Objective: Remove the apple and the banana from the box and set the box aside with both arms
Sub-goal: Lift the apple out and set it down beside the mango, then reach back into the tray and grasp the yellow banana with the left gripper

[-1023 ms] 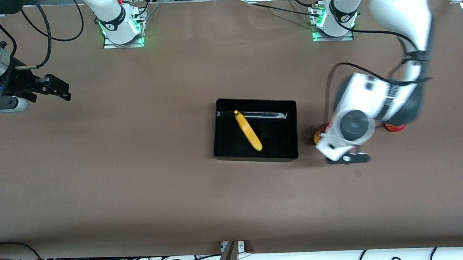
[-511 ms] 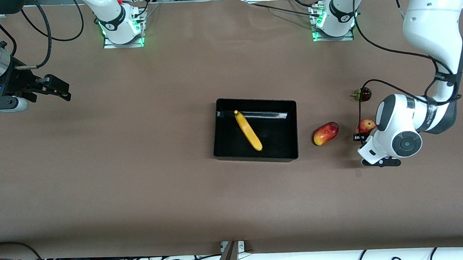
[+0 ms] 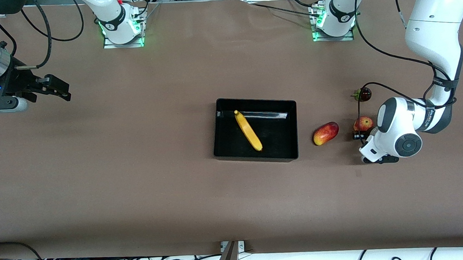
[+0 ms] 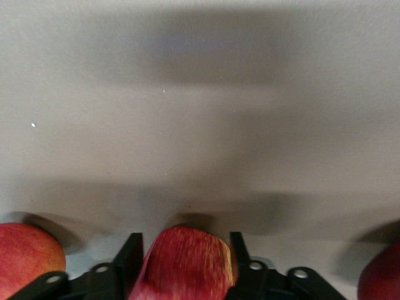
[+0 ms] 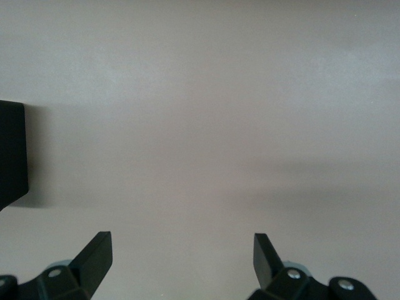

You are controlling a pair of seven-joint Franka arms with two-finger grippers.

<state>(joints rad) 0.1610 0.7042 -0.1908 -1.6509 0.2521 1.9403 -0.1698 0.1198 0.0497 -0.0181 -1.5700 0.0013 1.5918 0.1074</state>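
The black box (image 3: 294, 126) sits mid-table with the yellow banana (image 3: 248, 131) lying in it. The small red-and-yellow apple (image 3: 363, 123) rests on the table toward the left arm's end. My left gripper (image 3: 361, 134) is low at the apple, and in the left wrist view (image 4: 182, 240) its fingers (image 4: 129, 251) are opening around the apple (image 4: 185, 265). My right gripper (image 3: 60, 90) waits open and empty over bare table at the right arm's end; it also shows in the right wrist view (image 5: 181, 247).
An oblong red-and-yellow mango (image 3: 325, 133) lies between the box and the apple. A dark red round fruit (image 3: 366, 94) lies farther from the front camera than the apple. A corner of the box (image 5: 12, 156) shows in the right wrist view.
My left arm swung from over the mango toward the left arm's end and settled with its fingers around the apple. The mango and the dark fruit came into sight. The right arm stayed still.
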